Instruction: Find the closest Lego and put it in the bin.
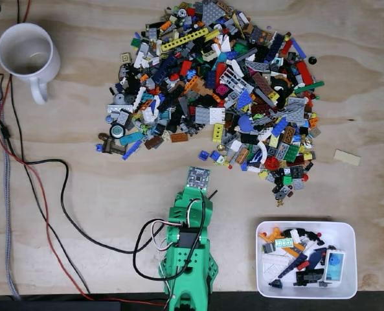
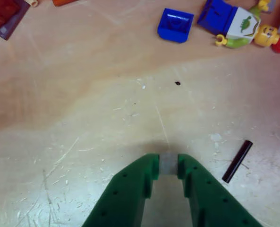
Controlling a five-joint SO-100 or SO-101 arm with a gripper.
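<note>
Green gripper (image 2: 168,163) is shut and empty | blue brick (image 2: 175,25) lies ahead | bin (image 1: 350,228) waits nearby for it

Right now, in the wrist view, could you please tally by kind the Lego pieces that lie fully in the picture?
Blue brick: 1
Red round piece: 1
Black rod: 1
Total: 3
Pieces cut off by the top edge are not counted.

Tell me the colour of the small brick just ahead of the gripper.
Blue; the small brick shows best in the wrist view.
</note>
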